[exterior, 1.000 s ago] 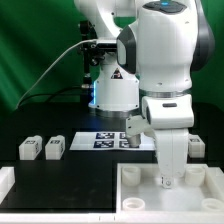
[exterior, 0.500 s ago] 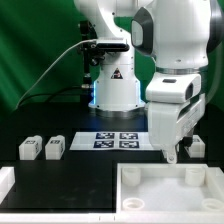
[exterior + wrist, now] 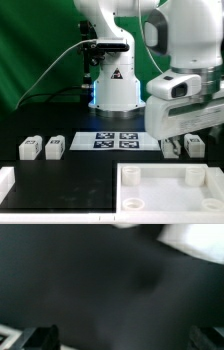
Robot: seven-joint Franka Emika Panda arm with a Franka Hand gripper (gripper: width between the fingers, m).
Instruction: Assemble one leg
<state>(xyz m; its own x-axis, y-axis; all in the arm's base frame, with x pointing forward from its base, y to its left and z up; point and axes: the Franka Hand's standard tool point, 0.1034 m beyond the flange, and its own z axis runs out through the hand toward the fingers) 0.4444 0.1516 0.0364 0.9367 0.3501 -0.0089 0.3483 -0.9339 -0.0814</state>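
Two legs [image 3: 29, 149] [image 3: 54, 148], small white blocks with marker tags, stand side by side on the black table at the exterior view's left. Two more legs stand at the right, behind the large white tray-like piece [image 3: 150, 172]. My gripper [image 3: 178, 146] hangs just above the table close to these right legs. In the blurred wrist view the two fingers [image 3: 44, 337] stand wide apart over dark table with nothing between them, so my gripper [image 3: 128, 337] is open. Whether a finger touches a leg is unclear.
The marker board [image 3: 118, 141] lies flat in front of the robot base [image 3: 112, 85]. A white piece [image 3: 5, 186] sits at the front left corner. White blurs [image 3: 195, 241] show at the edge of the wrist view.
The arm has swung from above the tray-like piece toward the exterior view's right and back, and the gripper now sits beside the right legs.
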